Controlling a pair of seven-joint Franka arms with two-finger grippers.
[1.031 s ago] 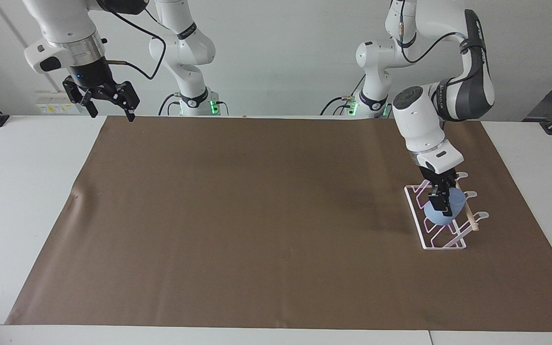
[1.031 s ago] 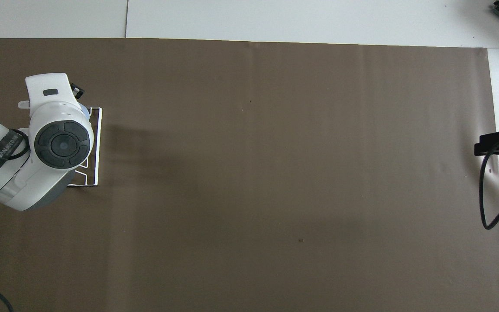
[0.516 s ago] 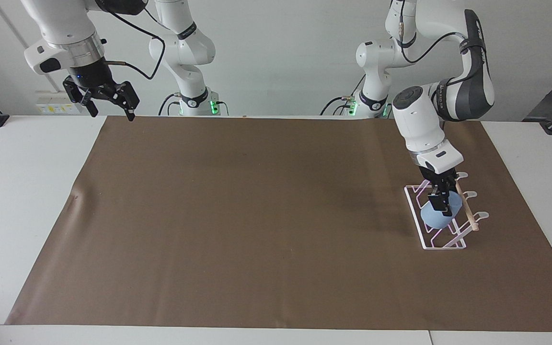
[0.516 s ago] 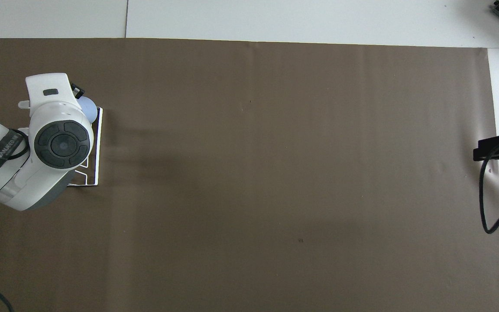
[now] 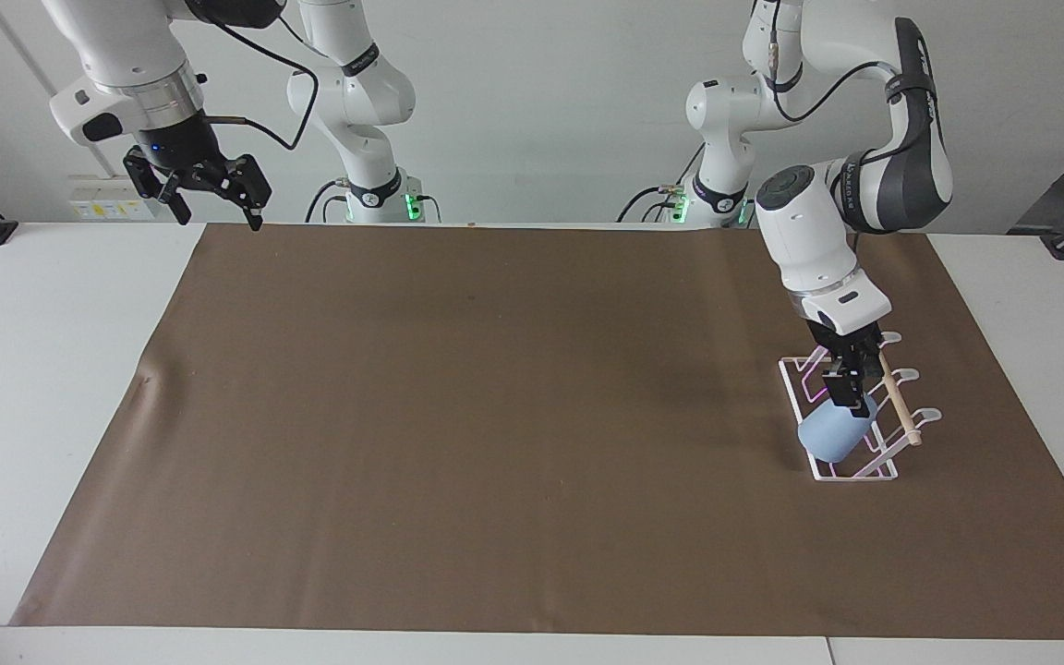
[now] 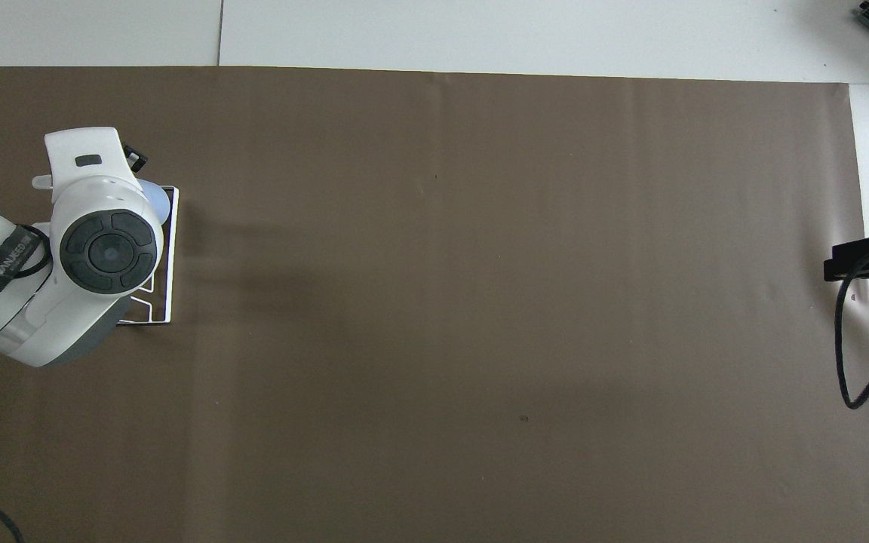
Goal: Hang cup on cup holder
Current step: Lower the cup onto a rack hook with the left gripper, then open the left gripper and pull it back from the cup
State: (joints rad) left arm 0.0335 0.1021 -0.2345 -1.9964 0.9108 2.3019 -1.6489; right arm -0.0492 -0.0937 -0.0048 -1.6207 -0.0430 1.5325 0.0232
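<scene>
Sliding down since the earlier frames, the cup [image 5: 834,433] now sits lower on the cup holder [image 5: 851,471], tilted over a slanted prong with its body leaning toward the middle of the desk [image 5: 15,388]; a second ago it was tucked up between the fingers. We see the left hand [image 5: 846,392] just above the cup, its fingers parted and, as far as we can tell, no longer pinching it. We judge this to be the release step: the cup looks hung, and the next move calls for tilting the hand flatter, its fingers staying by the cup, without nudging the rack. Its arm bends steeply down over the holder, at its own end of the brown mat [image 5: 495,416]. Our right hand [image 5: 209,189] waits spread wide, raised above the mat's corner at its own end.
</scene>
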